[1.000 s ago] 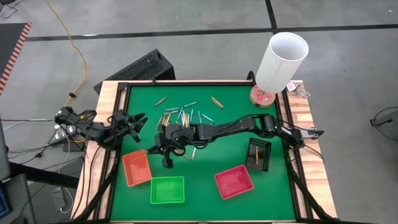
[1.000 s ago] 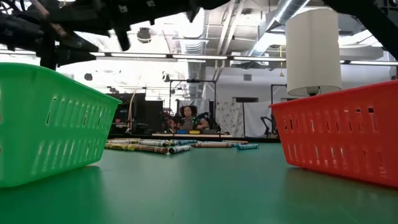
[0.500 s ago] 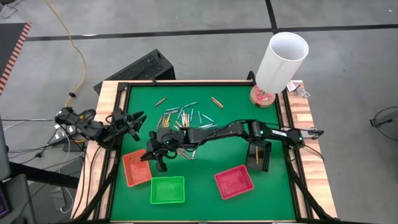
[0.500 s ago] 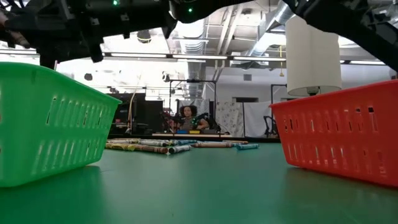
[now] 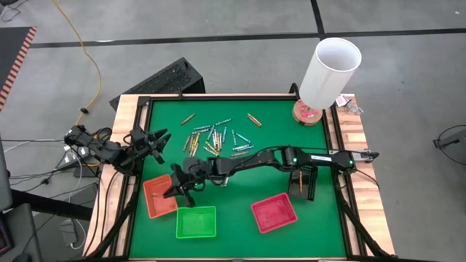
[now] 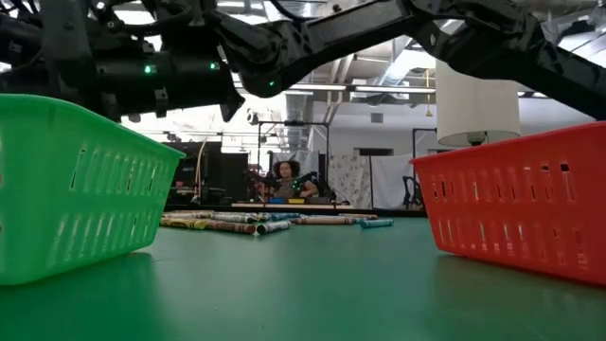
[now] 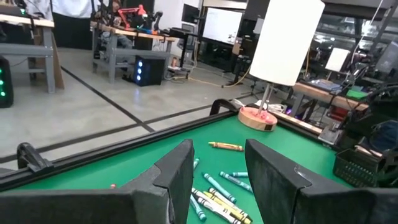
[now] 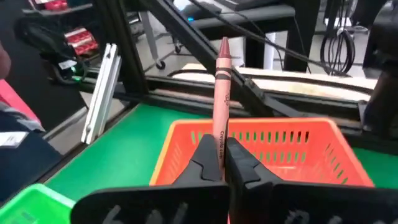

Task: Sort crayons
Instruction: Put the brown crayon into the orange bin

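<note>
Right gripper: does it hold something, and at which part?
Yes. The right gripper is shut on a reddish-brown crayon, pinching its lower end; the tip points up, before the orange tray.

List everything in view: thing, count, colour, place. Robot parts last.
Loose crayons: a pile, too many to count, yellow-gold, grey and light blue, far-middle of the table.
Held crayon: one, reddish-brown, upright in the right claw.
Orange tray: one, near-left, just ahead of the right claw.
Green tray: one, near edge, beside the orange tray.
Red tray: one, near-right.
Black tray: one, right side, one crayon inside.
White cylinder: one, on a round base at the far-right corner.
Table: green top, wooden rim.
Person: one, seated in the room beyond.
Left claw: open, waiting at the left edge.
Right claw: shut on the held crayon.
</note>
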Controlling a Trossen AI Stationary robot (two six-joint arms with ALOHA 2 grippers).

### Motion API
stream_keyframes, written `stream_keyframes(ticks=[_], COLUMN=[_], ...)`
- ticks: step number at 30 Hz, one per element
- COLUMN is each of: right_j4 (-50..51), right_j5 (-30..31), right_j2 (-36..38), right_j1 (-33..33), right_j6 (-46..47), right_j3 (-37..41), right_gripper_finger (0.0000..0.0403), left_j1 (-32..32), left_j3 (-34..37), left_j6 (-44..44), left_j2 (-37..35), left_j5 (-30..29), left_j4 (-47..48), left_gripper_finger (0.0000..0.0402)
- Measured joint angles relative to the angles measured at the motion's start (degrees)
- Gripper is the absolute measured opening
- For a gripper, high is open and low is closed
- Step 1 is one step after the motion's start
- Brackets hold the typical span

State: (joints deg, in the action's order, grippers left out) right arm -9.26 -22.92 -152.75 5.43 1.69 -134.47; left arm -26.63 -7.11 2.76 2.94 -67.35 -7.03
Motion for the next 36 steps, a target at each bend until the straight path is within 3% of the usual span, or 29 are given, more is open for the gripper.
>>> stream_keyframes(ticks=[24,36], right_j4=[2.2,2.3], right_j5=[0.2,0.5], right_j2=[-1.3,-1.3], right_j1=[-1.0,-1.0], right_j6=[-0.7,-1.5], right_j3=[0.0,0.0], right_gripper_finger=[0.0001,0.0039], left_j1=[0.0,0.0], left_j3=[0.0,0.0], left_j6=[-0.2,-0.2], left_j2=[0.0,0.0], left_j5=[-0.2,-0.1], left_j4=[0.0,0.0], left_gripper_finger=[0.0135,0.0135])
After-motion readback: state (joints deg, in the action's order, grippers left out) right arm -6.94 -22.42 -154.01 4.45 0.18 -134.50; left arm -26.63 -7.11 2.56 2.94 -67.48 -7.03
